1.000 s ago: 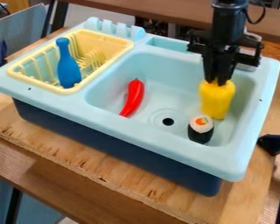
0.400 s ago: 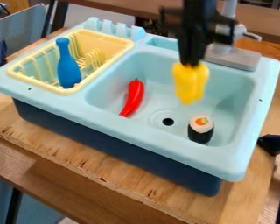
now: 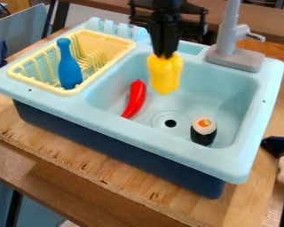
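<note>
Nearest us: wooden counter [image 3: 108, 170], with the toy sink [image 3: 120, 148] on it. In the basin [image 3: 230, 99], near side first: sushi roll [image 3: 203, 131] upright by the front wall, toward the right of the view; drain [image 3: 170, 123] just beside it; red chili pepper [image 3: 135, 98] lying left of the drain, long axis running mostly front to back.

Farther back, we have the yellow toy [image 3: 164, 76] directly below the tool [image 3: 164, 56], long axis about vertical, in line with the fingers. Fingers close together, closed on its top end; exact gap we can't tell. It hangs over the back part of the basin, behind the drain and up-right of the chili in the view; height over the basin floor we can't tell.

Left of the basin, drying rack [image 3: 112, 42] with the blue pin [image 3: 69, 66] standing tilted in it. At the back right, gray faucet [image 3: 228, 35].
</note>
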You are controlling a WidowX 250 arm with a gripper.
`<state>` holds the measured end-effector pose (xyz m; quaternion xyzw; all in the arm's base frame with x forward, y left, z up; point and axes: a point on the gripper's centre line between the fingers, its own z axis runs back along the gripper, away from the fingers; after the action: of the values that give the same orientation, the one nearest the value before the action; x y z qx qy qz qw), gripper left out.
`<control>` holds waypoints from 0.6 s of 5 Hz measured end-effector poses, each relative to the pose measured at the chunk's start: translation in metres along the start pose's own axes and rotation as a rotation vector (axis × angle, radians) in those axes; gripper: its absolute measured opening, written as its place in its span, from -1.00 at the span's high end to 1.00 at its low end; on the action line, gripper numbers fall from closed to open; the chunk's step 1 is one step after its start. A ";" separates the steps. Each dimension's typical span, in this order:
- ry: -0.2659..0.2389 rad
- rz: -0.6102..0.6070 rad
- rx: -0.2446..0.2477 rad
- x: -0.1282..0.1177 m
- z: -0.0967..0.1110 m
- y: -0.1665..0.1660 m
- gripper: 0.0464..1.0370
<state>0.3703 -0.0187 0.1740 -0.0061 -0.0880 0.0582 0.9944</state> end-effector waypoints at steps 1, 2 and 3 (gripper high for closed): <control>0.019 -0.019 -0.035 0.001 -0.008 -0.002 0.91; 0.067 -0.028 -0.048 0.005 -0.027 -0.005 0.91; 0.076 -0.037 -0.050 0.008 -0.031 -0.007 0.91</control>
<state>0.3839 -0.0247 0.1449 -0.0317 -0.0514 0.0374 0.9975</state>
